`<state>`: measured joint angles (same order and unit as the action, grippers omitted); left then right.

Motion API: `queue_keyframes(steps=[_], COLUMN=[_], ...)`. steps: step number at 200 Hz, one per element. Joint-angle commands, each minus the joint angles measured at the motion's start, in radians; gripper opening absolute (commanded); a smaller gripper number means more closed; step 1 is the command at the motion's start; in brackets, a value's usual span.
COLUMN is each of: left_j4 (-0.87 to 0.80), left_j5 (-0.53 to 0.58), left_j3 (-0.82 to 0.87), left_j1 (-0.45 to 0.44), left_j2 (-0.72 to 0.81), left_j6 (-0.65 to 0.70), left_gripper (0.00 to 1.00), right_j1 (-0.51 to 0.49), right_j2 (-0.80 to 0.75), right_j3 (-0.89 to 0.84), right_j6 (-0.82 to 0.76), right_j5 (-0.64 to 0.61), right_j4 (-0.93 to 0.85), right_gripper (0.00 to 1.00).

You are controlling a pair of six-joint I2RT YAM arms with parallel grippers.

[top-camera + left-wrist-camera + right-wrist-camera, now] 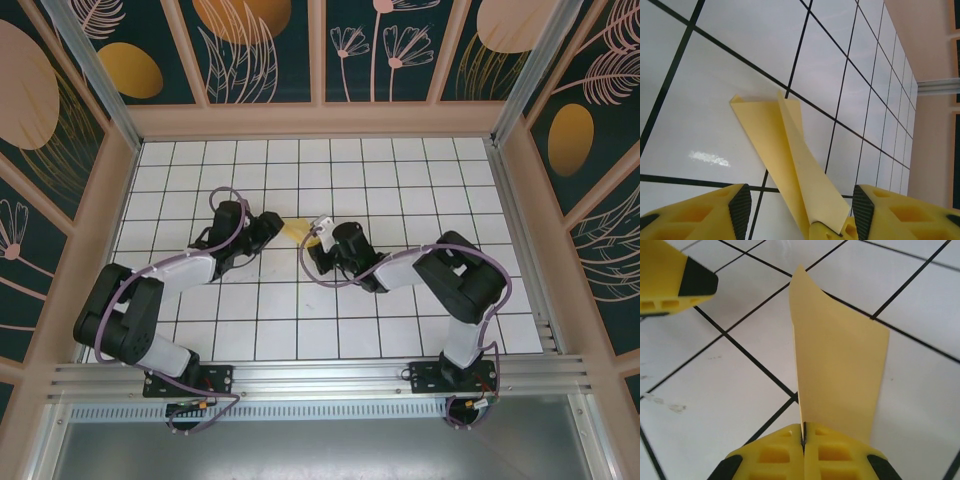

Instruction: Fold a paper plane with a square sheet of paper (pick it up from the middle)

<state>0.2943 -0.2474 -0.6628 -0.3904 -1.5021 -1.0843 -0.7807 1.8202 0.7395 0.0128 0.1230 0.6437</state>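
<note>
Both arms reach in from the near edge toward the middle of the counter (pixel 400 180), elbows out and wrists turned toward each other, so the grippers almost meet. The left gripper (pixel 801 209) is partly open. Its black pads (pixel 741 207) sit on either side of the paper (pixel 790 145) without clamping it, and it holds nothing. The right gripper (pixel 803 439) is closed tight, with the paper's near end pinched in the seam between its fingers. The paper is a yellow folded wedge, layered along a long crease, rising from the right gripper between the two. Whether its far end touches the counter is unclear.
</note>
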Motion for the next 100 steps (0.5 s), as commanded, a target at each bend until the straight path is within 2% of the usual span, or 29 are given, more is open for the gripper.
queue_keyframes(steps=[1, 46, 100], left_j4=[0.008, 0.120, 0.184], left_j5=[0.018, -0.035, -0.107], left_j3=[0.030, 0.077, 0.071], left_j1=[0.004, 0.004, -0.018], left_j2=[0.024, 0.047, 0.016], left_j6=[0.030, 0.055, 0.090], left_gripper=[0.58, 0.58, 0.46], right_j1=[0.028, 0.087, 0.143], right_j2=[-0.024, -0.003, 0.050], right_j3=[-0.005, -0.009, 0.009], right_j6=[0.123, 0.297, 0.496], right_j5=[0.156, 0.316, 0.480], right_j4=[0.004, 0.048, 0.105], right_gripper=[0.02, 0.02, 0.02])
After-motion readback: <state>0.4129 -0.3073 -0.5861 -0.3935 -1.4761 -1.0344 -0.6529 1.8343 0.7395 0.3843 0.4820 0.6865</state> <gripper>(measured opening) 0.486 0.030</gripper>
